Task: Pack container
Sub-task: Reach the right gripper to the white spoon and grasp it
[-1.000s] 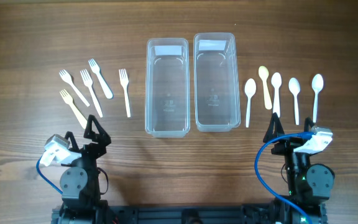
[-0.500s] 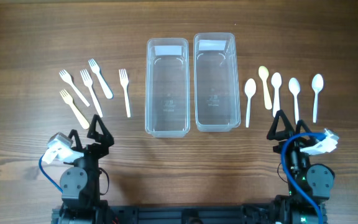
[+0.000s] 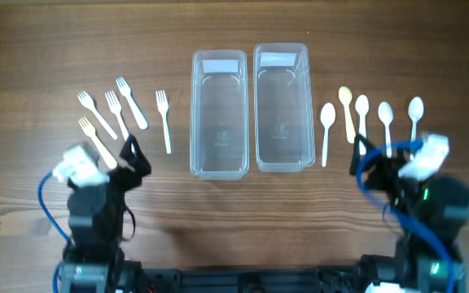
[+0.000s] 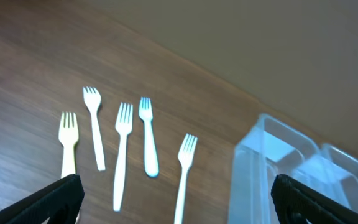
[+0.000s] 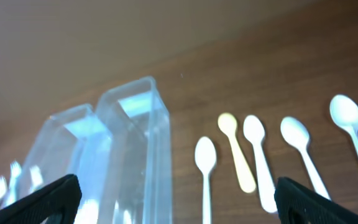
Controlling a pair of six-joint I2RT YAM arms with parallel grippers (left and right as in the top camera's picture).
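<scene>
Two clear plastic containers stand side by side at the table's middle, the left one (image 3: 218, 114) and the right one (image 3: 283, 107), both empty. Several plastic forks (image 3: 122, 118) lie to the left, also in the left wrist view (image 4: 123, 149). Several plastic spoons (image 3: 363, 118) lie to the right, also in the right wrist view (image 5: 253, 155). My left gripper (image 3: 129, 155) is open and empty, high above the table on the forks' side. My right gripper (image 3: 363, 156) is open and empty, high above the table on the spoons' side.
Wooden table (image 3: 234, 212) all around. Blue cables loop beside both arms. The containers also show in the left wrist view (image 4: 278, 168) and the right wrist view (image 5: 110, 155).
Both arms have risen and moved forward from their rest pose toward the cutlery. The left gripper is still high above the table on the forks' side, the right on the spoons' side.
</scene>
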